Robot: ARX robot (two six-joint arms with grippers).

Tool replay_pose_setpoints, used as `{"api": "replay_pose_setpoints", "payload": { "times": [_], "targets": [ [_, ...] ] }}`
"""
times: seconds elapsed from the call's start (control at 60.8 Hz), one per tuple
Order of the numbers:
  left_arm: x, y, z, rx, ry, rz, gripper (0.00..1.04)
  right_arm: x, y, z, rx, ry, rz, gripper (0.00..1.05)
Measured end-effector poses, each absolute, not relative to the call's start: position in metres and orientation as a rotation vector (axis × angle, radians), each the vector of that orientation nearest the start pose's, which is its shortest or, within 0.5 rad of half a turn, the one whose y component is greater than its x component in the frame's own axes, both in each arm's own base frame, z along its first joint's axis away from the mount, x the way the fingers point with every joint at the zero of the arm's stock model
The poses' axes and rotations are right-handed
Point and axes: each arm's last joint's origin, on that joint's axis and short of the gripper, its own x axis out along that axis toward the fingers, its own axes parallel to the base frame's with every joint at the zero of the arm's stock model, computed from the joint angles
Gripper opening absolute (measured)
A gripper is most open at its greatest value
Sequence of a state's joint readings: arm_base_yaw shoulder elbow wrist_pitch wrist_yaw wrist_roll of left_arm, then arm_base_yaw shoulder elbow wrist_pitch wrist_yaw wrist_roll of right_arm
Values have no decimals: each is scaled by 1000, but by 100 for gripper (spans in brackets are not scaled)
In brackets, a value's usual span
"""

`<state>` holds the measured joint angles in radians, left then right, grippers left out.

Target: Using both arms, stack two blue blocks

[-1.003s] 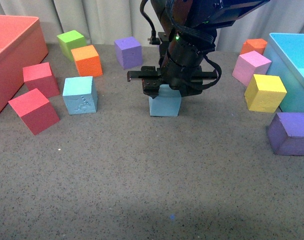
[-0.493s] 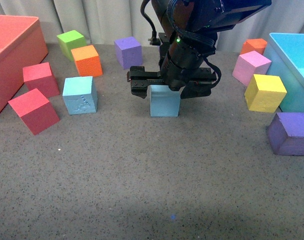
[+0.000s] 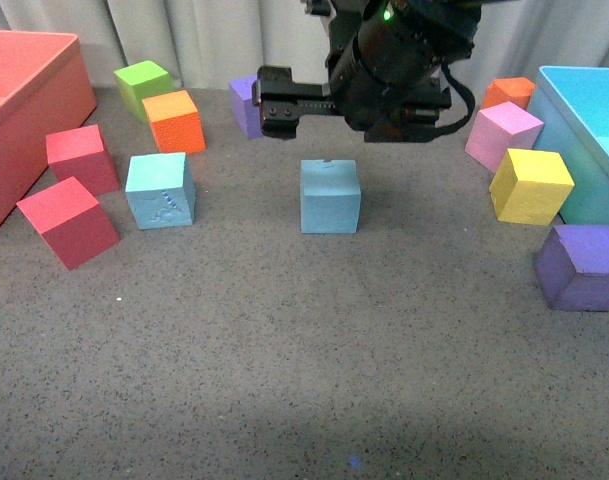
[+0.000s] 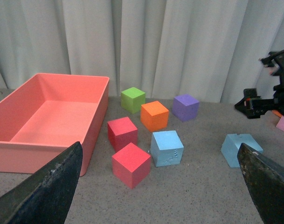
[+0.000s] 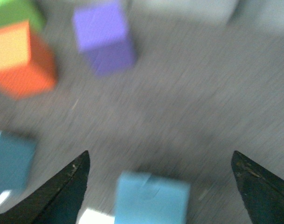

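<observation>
A plain blue block [image 3: 330, 196] stands alone on the grey table, with my right gripper [image 3: 354, 105] open and hovering above and just behind it, apart from it. In the blurred right wrist view that block [image 5: 151, 200] lies below and between the wide-spread fingers [image 5: 72, 186]. The second blue block [image 3: 161, 190], with embossed marks, rests to the left near two red cubes. My left gripper [image 4: 160, 186] is open and empty. Its view looks over the embossed block [image 4: 166, 148] and the plain block [image 4: 240, 149]. The left arm is out of the front view.
A red bin [image 3: 24, 110] stands far left and a turquoise bin [image 3: 594, 130] far right. Red cubes [image 3: 69, 220], green [image 3: 142, 82], orange [image 3: 174, 120], purple [image 3: 246, 105], pink [image 3: 502, 135], yellow [image 3: 529, 185] and another purple cube [image 3: 582, 268] ring the blocks.
My right gripper has opened off the plain blue block and risen well above it. The block stays where it was on the table.
</observation>
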<state>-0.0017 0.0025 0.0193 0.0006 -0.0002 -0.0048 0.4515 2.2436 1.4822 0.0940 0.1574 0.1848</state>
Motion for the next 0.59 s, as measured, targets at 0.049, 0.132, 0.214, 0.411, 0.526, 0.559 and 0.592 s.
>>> {"api": "replay_pose_setpoints", "payload": {
  "times": [0.049,0.132,0.214,0.411,0.526,0.559,0.592],
  "targets": [
    [97,0,170,-4,-17,-3,98,423,193,120,-74,474,105,78],
    [97,0,170,-5,-17,-1,98,398,167,114,-56,280,41,66],
    [97,0,170,-4,-17,1,98,369,133,126,-8,95,17,52],
    [97,0,170,-5,-17,0,98,307,75,153,13,-22,-13,16],
    [97,0,170,-5,-17,-1,98,276,58,146,-5,22,3,1],
    [97,0,170,-5,-17,-1,98,269,54,146,-6,25,6,1],
    [97,0,170,-5,-17,0,98,261,50,148,-5,22,8,1]
  ]
}}
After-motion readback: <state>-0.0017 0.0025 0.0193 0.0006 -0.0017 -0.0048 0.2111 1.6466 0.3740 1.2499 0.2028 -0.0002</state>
